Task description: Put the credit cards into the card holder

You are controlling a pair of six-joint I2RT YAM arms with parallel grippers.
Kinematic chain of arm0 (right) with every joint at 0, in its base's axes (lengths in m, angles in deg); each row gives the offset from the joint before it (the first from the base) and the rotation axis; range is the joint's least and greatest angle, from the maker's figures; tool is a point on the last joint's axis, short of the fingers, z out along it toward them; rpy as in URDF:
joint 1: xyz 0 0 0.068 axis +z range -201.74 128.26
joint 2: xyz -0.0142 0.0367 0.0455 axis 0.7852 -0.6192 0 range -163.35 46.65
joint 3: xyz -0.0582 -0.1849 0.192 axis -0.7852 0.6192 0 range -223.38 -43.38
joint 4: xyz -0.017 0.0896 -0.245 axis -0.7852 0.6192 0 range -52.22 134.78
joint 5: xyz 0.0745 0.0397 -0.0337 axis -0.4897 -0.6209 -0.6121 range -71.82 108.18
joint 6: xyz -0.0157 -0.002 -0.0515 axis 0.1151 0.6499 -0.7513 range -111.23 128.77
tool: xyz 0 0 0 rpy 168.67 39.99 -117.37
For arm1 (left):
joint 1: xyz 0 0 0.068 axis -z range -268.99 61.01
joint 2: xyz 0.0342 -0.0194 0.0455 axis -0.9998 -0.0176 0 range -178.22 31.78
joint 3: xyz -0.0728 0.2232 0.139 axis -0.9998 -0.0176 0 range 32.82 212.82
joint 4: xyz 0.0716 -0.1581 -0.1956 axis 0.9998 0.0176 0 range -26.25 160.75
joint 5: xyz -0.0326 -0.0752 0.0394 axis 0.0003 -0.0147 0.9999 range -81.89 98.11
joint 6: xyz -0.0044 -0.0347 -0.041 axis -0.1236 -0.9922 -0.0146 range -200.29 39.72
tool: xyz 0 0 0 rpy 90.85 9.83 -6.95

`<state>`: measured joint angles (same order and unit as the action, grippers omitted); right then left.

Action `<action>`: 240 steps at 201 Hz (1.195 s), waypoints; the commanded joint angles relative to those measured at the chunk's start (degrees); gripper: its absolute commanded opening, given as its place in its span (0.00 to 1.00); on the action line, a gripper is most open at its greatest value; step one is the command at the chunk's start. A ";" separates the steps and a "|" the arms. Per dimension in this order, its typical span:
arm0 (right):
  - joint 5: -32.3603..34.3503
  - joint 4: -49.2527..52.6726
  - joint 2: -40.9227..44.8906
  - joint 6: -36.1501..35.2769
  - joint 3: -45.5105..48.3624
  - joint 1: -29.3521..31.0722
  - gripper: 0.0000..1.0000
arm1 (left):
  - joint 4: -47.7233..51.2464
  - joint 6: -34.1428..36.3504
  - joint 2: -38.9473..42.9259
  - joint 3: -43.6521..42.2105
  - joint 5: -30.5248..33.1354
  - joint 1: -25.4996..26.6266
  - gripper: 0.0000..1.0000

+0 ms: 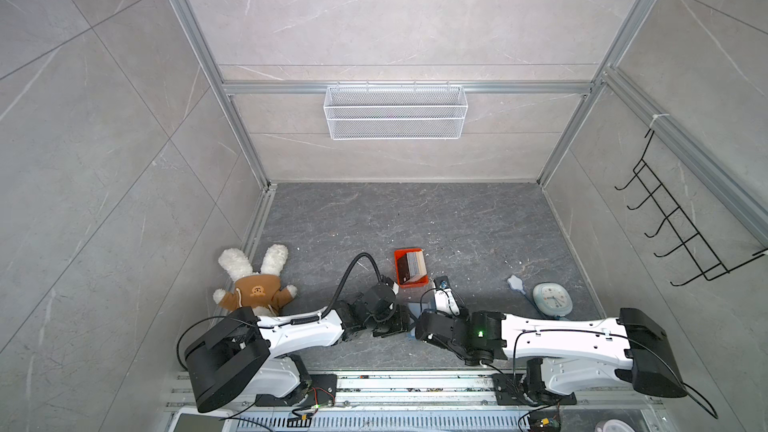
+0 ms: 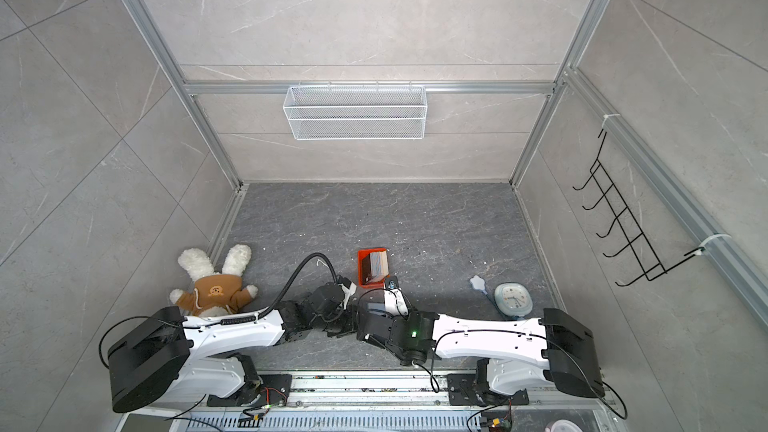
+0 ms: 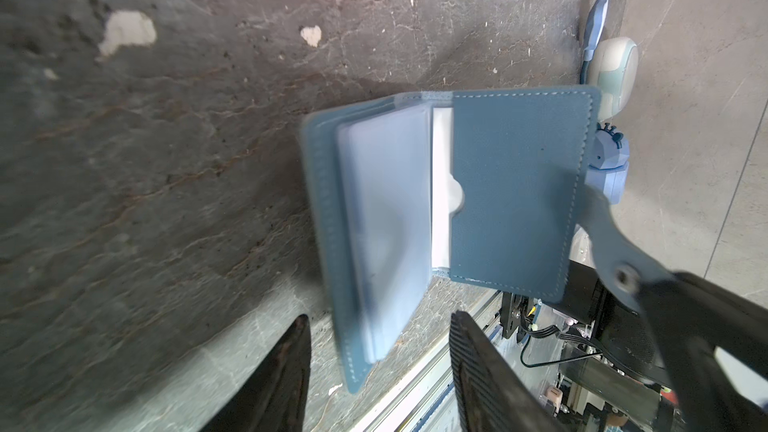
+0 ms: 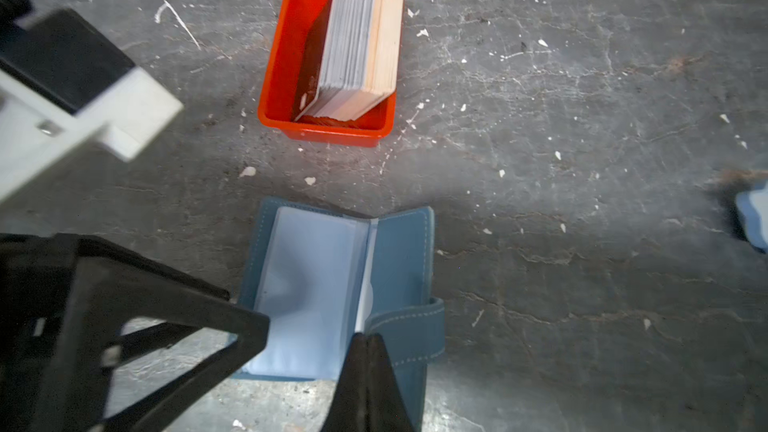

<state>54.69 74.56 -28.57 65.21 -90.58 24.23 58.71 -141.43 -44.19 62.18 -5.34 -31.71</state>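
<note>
The credit cards (image 4: 357, 47) stand on edge as a thick stack, leaning in a small orange tray (image 4: 324, 135); both top views show them (image 1: 413, 268) (image 2: 378, 268). The blue card holder (image 4: 399, 259) is held open above the dark floor just in front of the tray, clear pockets (image 3: 386, 218) facing up. My right gripper (image 4: 368, 336) is shut on its cover by the snap tab (image 3: 623, 274). My left gripper (image 3: 379, 317) is open, and the holder's other cover corner sits between its fingers. One left finger (image 4: 249, 326) reaches the pocket side.
A plush rabbit (image 1: 253, 284) lies at the left wall. A pale clock (image 1: 552, 301) and a small blue piece (image 1: 515, 284) sit at the right. A wire basket (image 1: 395, 112) hangs on the back wall and a black hook rack (image 1: 673, 222) on the right wall.
</note>
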 commanded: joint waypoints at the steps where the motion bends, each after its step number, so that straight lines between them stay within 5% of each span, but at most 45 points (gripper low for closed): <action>1: 1.38 1.97 -0.72 2.35 2.04 0.23 0.00 | -0.39 -0.47 -0.62 -0.16 1.39 0.07 0.55; 117: 1.12 -1.20 -2.40 2.79 6.04 -0.11 0.00 | -1.04 2.10 -0.92 1.22 -0.45 -1.60 0.46; 165: 0.37 -3.60 -3.57 2.35 7.14 -0.20 0.00 | -3.02 3.95 -2.42 2.61 -2.76 -1.73 0.29; 240: -0.68 -6.36 -5.51 2.18 8.44 -0.47 0.00 | -4.45 6.03 -0.50 2.72 -4.03 -1.89 0.29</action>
<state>54.37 69.44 -32.98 66.87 -82.87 23.98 55.96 -137.82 -46.29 63.03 -7.60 -33.18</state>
